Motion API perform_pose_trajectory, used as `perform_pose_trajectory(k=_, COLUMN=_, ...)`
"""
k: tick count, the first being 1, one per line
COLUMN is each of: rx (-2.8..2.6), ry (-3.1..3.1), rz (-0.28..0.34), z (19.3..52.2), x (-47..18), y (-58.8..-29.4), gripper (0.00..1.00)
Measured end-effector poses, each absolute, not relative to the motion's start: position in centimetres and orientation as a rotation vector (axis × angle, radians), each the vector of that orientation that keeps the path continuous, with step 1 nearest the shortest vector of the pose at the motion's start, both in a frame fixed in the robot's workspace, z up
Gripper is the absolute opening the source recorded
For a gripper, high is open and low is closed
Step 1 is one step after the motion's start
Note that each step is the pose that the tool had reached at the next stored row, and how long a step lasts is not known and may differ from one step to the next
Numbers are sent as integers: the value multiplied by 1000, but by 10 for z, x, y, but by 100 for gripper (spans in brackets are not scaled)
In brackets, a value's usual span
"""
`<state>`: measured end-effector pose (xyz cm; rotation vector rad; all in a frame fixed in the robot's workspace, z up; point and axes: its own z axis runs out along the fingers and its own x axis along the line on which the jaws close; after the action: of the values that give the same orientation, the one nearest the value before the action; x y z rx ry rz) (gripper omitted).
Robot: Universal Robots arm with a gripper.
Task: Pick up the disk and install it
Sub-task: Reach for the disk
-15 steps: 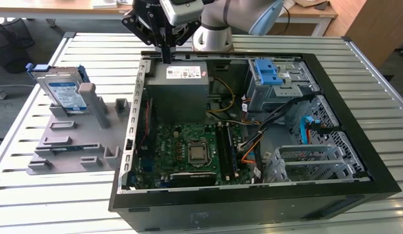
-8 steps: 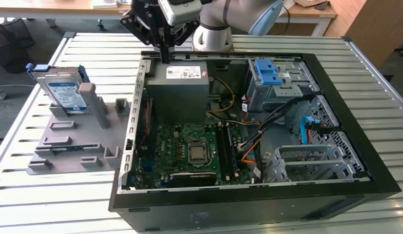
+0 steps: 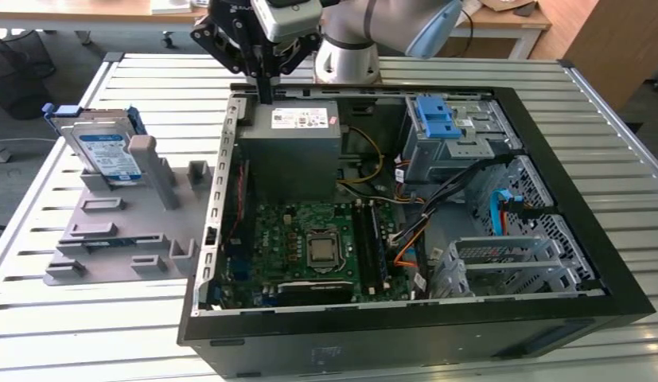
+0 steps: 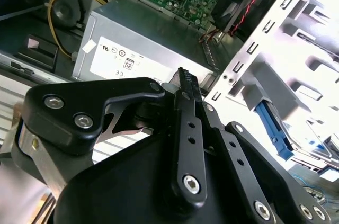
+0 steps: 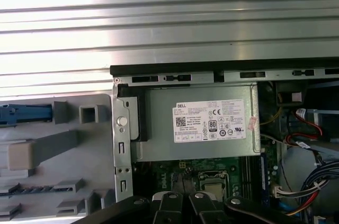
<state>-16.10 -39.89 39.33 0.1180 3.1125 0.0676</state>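
In the exterior view, the disk stood on edge in the grey holder, at the exterior view's left of the open computer case. The case held a motherboard and a power supply. The gripper hung above the power supply, fingers together and empty. In the second wrist view, the fingers pointed towards that box. In the first wrist view, it sat in the case's corner.

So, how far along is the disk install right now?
Nothing looks done yet. The disk stands upright in the grey fixture beside the case. The gripper is shut and empty, over the power supply. Pickup and install both remain.
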Motion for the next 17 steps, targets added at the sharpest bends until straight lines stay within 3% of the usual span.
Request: perform_pose_trajectory(k=17, rx=118, ry=3113, rz=68, z=393, x=-173, y=-399, gripper=11)
